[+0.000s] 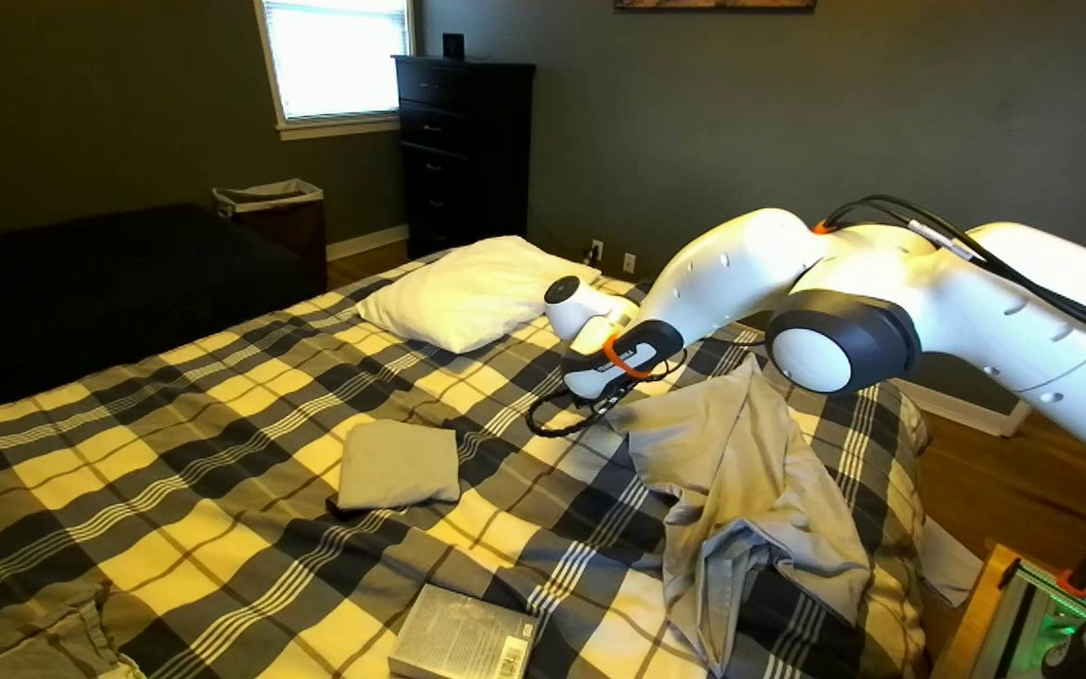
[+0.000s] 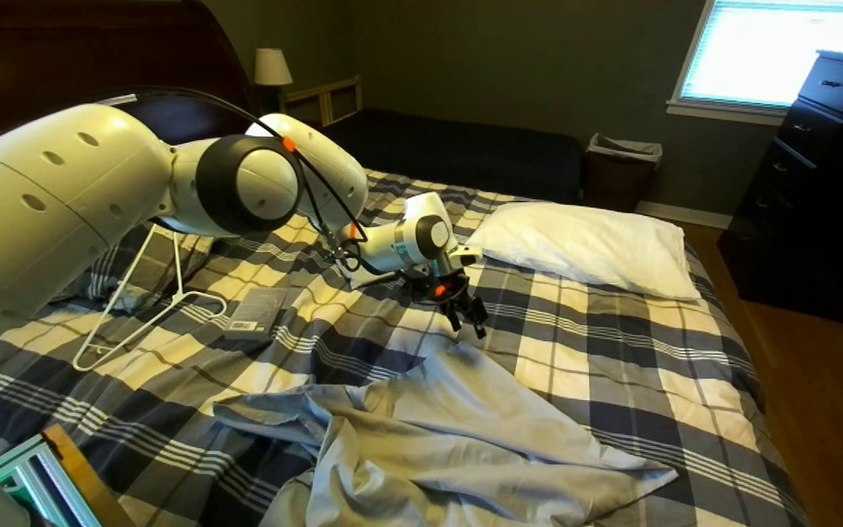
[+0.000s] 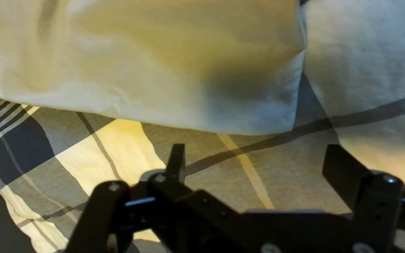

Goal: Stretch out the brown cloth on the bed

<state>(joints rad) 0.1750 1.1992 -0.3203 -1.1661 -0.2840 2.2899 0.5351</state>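
Its fingers (image 3: 345, 174) spread apart, the hand (image 3: 255, 163) hangs above the plaid bed surface (image 2: 568, 359), between the rumpled brown cloth (image 2: 465, 446) and the white pillow (image 2: 590, 249).

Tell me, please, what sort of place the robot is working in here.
Most likely a bedroom in a home: it has a wide, plaid-covered bed, a white pillow lying on it, and a dark chest of drawers.

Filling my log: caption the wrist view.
Open, empty Robotiq gripper near a corner of the brown cloth on the plaid bedcover.
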